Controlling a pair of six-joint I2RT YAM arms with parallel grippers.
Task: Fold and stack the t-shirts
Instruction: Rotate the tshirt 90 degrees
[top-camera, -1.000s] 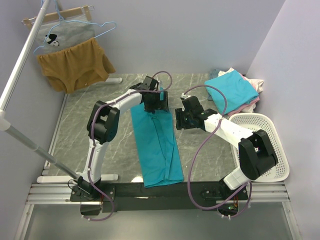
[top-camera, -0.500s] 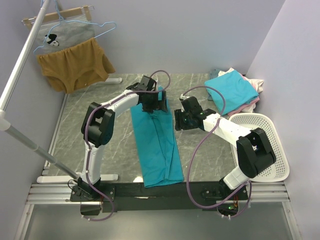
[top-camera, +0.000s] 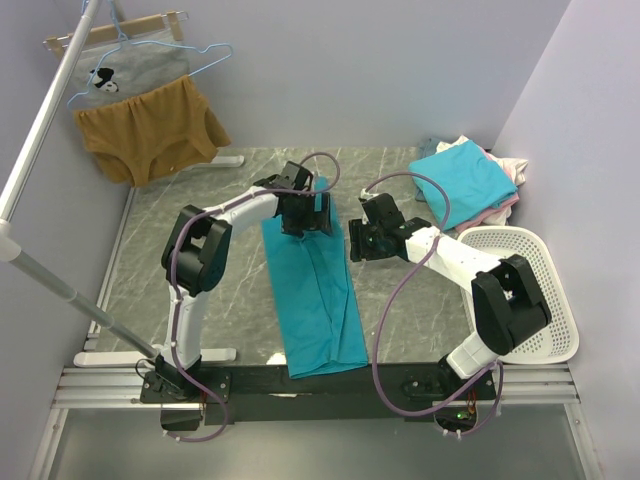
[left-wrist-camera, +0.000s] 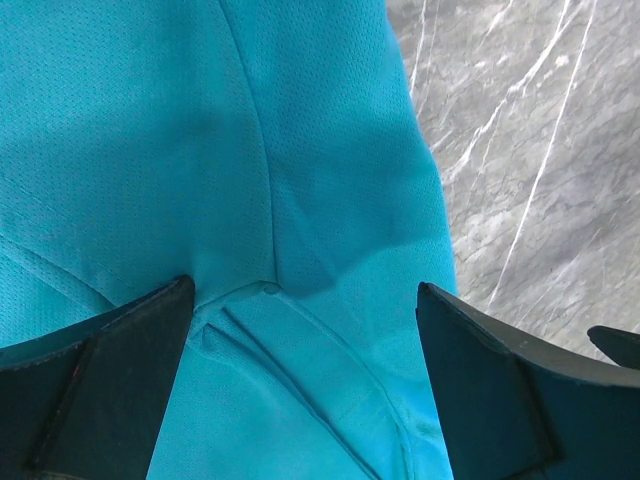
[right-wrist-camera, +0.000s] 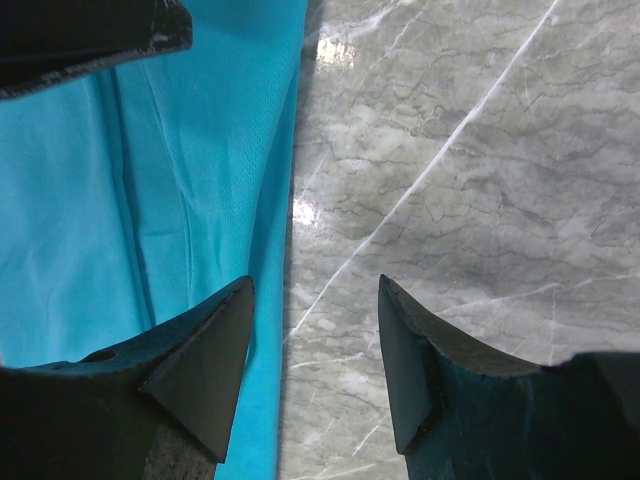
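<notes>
The teal t-shirt (top-camera: 315, 300) lies on the marble table (top-camera: 231, 293) folded into a long strip. Its near end is close to the arm bases and its long axis runs away from me, leaning slightly left at the far end. From where I sit, the next fold looks like a far-end-to-near-end one, so what counts is that far end.

My left gripper (left-wrist-camera: 300, 290) is right over it. The jaws are spread wide with teal cloth and a seam between them, and nothing is clamped. The fabric puckers a little at one finger, but I cannot tell whether the tips are pressing down.

My right gripper (right-wrist-camera: 315, 290) sits just off the strip's right edge at about the same height along it. Its jaws are apart and empty over bare marble, and the shirt's edge lies by its inner finger. So the left arm is on the shirt, and the right arm needs a short sideways move to reach its corner.

The white basket (top-camera: 545, 290) stands to the right, well apart. Beyond it, in the far right corner, is a stack of shirts topped by a turquoise t-shirt (top-camera: 465, 180). Far left, a mustard-brown garment (top-camera: 150, 130) and a grey printed garment (top-camera: 125, 70) hang clear of the work. Nothing blocks the fold path.
</notes>
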